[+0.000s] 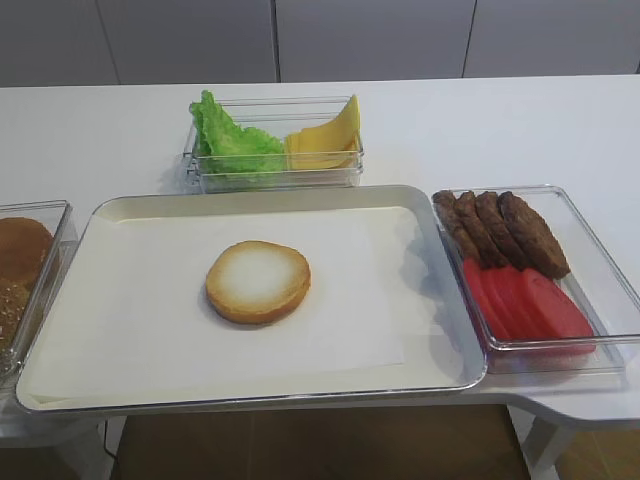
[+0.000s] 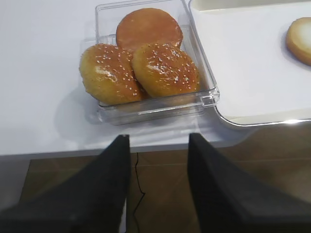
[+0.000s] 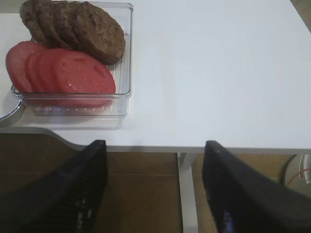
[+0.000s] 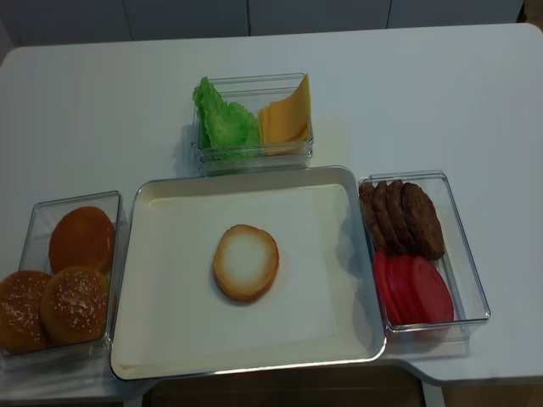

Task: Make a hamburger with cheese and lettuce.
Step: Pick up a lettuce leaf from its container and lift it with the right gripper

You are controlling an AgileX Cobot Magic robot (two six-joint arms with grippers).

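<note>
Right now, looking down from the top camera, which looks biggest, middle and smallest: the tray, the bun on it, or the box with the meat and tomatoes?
1. The tray, by far.
2. The box with meat and tomatoes.
3. The bun.

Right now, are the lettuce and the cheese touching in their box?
Touching. In the exterior high view the lettuce leans against the cheese with no gap showing between them.
</note>
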